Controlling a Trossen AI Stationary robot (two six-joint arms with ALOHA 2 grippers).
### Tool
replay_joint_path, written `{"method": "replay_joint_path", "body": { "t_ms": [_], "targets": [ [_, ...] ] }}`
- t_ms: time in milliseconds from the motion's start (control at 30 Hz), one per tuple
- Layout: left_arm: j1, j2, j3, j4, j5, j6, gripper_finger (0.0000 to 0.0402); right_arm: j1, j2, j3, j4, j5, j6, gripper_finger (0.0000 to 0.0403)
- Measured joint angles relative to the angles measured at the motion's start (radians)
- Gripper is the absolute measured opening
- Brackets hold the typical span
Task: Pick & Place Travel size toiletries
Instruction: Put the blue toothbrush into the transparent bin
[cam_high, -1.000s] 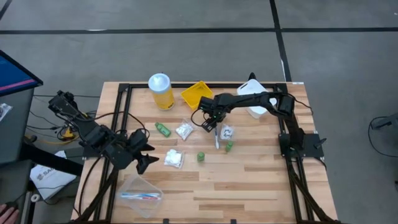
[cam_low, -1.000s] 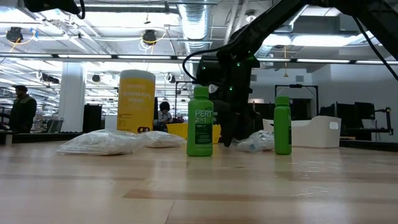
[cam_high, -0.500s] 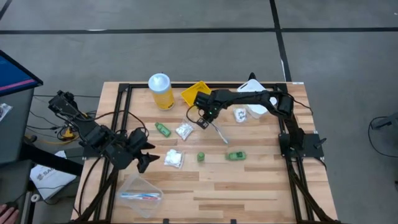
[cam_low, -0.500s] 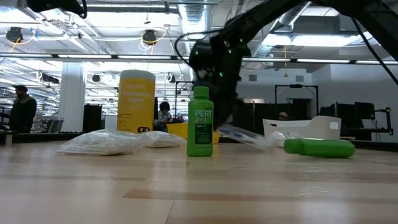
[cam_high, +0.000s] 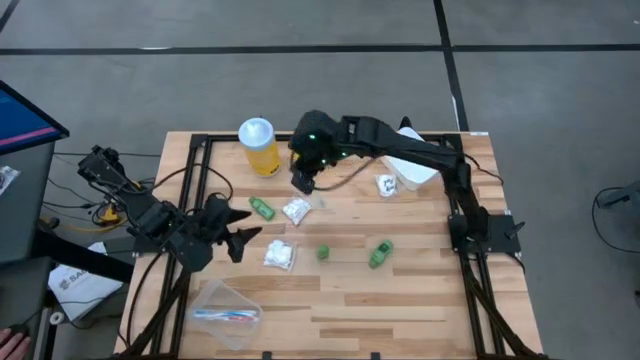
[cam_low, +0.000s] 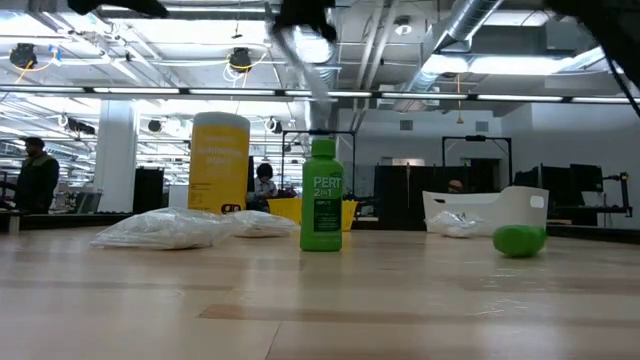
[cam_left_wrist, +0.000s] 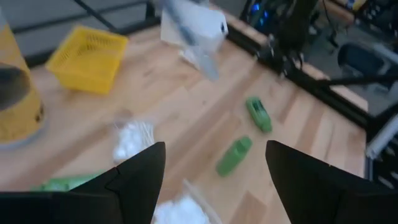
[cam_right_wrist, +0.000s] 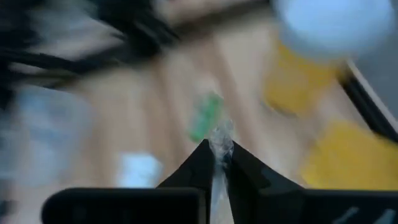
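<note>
High view: the right gripper (cam_high: 303, 182) has swung from the table centre to just beside the yellow jar (cam_high: 258, 146), and one green bottle (cam_high: 380, 253) now lies toppled well right of it. Low view: that bottle (cam_low: 520, 241) rests on its side. Right wrist view: fingers (cam_right_wrist: 202, 163) clamped together on a slim toothbrush (cam_right_wrist: 220, 144). Left wrist view: left gripper (cam_left_wrist: 211, 180) spread apart, empty.
</note>
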Motion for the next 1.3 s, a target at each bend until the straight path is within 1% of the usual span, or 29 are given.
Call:
{"method": "replay_joint_path", "body": {
  "t_ms": [33, 67, 100, 167, 233, 267, 300, 333, 433, 500, 667, 867, 1000, 1067, 1133, 1300],
  "targets": [
    [0.0, 0.0, 0.0, 0.011, -0.015, 0.018, 0.0273, 0.023, -0.019, -0.003, 0.05, -0.018, -0.01, 0.0014],
    [0.0, 0.0, 0.0, 0.032, -0.03, 0.043, 0.0273, 0.04, -0.058, -0.043, 0.133, -0.041, -0.013, 0.0009],
    [0.0, 0.0, 0.0, 0.065, -0.043, 0.078, 0.0273, 0.055, -0.089, -0.07, 0.165, -0.064, -0.014, 0.0007],
    [0.0, -0.004, 0.0, 0.163, -0.061, 0.187, 0.0273, 0.09, -0.123, -0.09, 0.26, -0.08, -0.014, 0.0008],
    [0.004, -0.009, 0.0, 0.279, -0.063, 0.323, 0.0273, 0.113, -0.158, -0.096, 0.246, -0.082, -0.017, 0.0015],
    [0.009, -0.01, 0.0, 0.344, -0.058, 0.394, 0.0273, 0.125, -0.16, -0.093, 0.281, -0.082, -0.018, 0.002],
    [0.021, -0.011, 0.0, 0.414, -0.046, 0.466, 0.0273, 0.136, -0.163, -0.091, 0.309, -0.083, -0.021, 0.0024],
    [0.032, -0.012, 0.0, 0.473, -0.026, 0.538, 0.0273, 0.148, -0.17, -0.095, 0.293, -0.083, -0.023, 0.0027],
    [0.09, -0.013, 0.0, 0.665, 0.096, 0.728, 0.0273, 0.181, -0.168, -0.096, 0.324, -0.087, -0.024, 0.0027],
    [0.134, -0.013, 0.001, 0.747, 0.172, 0.806, 0.0273, 0.2, -0.169, -0.096, 0.325, -0.088, -0.027, 0.0021],
    [0.241, -0.013, 0.001, 0.759, 0.281, 0.833, 0.0273, 0.238, -0.169, -0.096, 0.331, -0.088, -0.044, 0.0013],
    [0.341, 0.031, 0.0, 0.834, 0.52, 0.832, 0.0273, 0.249, -0.168, -0.096, 0.347, -0.087, -0.043, 0.0028],
    [0.383, 0.076, 0.0, 0.873, 0.619, 0.832, 0.0266, 0.249, -0.168, -0.096, 0.349, -0.087, -0.044, 0.0022],
    [0.393, 0.093, 0.0, 0.878, 0.649, 0.83, 0.0252, 0.249, -0.168, -0.096, 0.348, -0.087, -0.048, 0.0017],
    [0.392, 0.101, 0.0, 0.881, 0.656, 0.83, 0.023, 0.248, -0.168, -0.096, 0.346, -0.087, -0.051, 0.0015],
    [0.385, 0.1, 0.0, 0.887, 0.654, 0.831, 0.0145, 0.239, -0.168, -0.096, 0.346, -0.089, -0.05, 0.0026]
  ]
}}
